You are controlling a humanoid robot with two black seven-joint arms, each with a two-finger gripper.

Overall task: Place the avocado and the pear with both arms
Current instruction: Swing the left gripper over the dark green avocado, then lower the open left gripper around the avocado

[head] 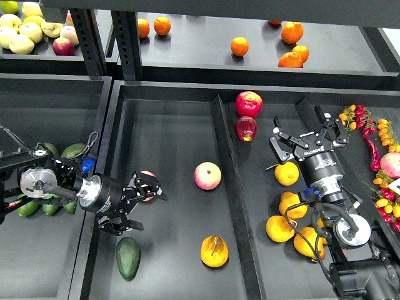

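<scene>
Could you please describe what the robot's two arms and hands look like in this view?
Both arms are black with silver metal joint rings and round silver end caps. The left hand has black fingers, and a blue part shows by its wrist. The right hand is also black with white lettering on its body; black cables loop beside its forearm.

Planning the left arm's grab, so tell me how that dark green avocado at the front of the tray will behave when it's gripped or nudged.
The avocado looks smooth and tapered, so fingers may slip toward its narrow end. Lying on its side, it would probably roll or pivot if nudged. It seems firm, not floppy.
</scene>
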